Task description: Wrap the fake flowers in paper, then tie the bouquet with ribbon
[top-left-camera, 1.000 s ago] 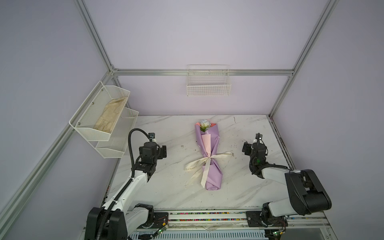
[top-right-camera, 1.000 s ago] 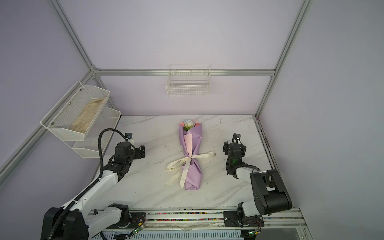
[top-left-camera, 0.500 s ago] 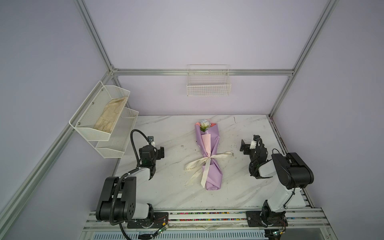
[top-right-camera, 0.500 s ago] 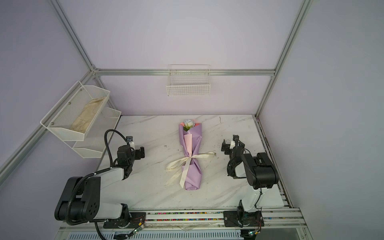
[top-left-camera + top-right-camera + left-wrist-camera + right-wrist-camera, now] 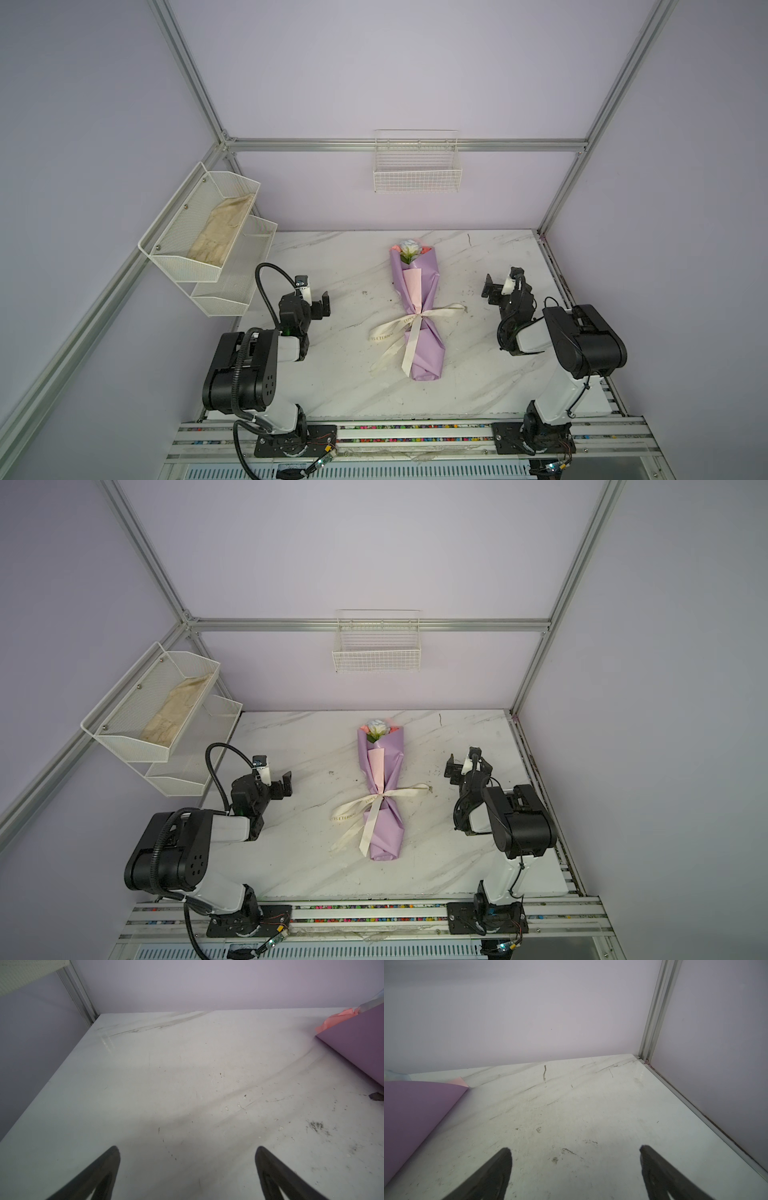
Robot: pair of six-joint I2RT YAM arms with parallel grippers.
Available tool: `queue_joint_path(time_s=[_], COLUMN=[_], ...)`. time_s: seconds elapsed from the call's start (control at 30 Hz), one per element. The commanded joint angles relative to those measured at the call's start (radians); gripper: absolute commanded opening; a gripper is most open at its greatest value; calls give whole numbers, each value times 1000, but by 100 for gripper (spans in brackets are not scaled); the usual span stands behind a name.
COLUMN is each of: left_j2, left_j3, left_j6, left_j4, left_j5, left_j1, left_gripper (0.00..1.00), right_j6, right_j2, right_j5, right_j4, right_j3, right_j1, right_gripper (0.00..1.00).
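Observation:
The bouquet of fake flowers lies along the middle of the marble table in both top views. It is wrapped in lilac paper, with its pale and pink blooms at the far end. A cream printed ribbon is knotted round its waist, tails trailing to the front left. My left gripper stands open and empty to its left. My right gripper stands open and empty to its right. Each wrist view catches only an edge of the lilac wrap.
A white two-tier mesh shelf holding a beige cloth hangs on the left wall, close behind the left arm. A wire basket hangs on the back wall. Aluminium frame posts stand at the table's far corners.
Both arms have folded back, elbows rising over their bases. The grippers stay nearly where they were, on either side of the bouquet. The bouquet and ribbon have not moved.

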Motion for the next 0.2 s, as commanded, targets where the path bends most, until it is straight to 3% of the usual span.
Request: queue_joint_path(time_s=[0.0,0.17], left_j2=[-10,-10], left_j3=[-31,-31], left_j6=[-6,-5], left_j4=[99,99], left_j5=[-26,-25], left_j1=[-4,-5], left_gripper=[100,100], right_j6=[0,0], right_j2=[1,-1], right_j5=[13,12], right_j4=[47,49], right_j3=[9,8], right_j1=[5,5], right_gripper=[97,97])
